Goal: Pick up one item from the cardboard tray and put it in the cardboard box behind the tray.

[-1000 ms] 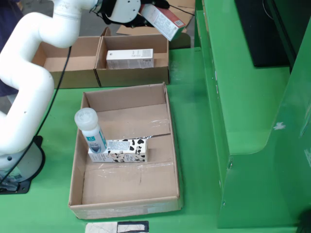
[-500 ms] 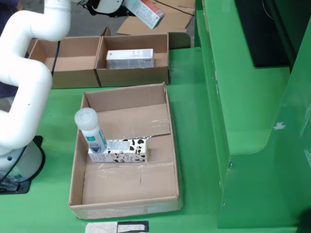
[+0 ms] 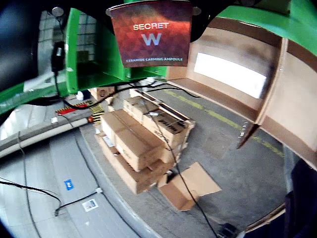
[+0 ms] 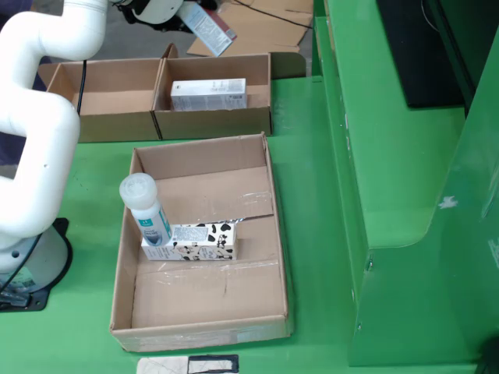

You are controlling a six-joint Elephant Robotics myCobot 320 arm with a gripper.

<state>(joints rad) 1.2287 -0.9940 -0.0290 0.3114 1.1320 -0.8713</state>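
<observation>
One reddish "SECRET W" carton [image 3: 151, 32]

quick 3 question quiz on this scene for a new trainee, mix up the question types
1. True or false: the gripper holds a red carton in the air above the back boxes.
2. What lies inside the right-hand back box in the fixed view? A) a bottle B) a white carton C) nothing
3. Which two items remain in the tray?

Key
1. True; the wrist view shows it too.
2. B
3. A white bottle and a cow-patterned carton, touching each other.
</observation>
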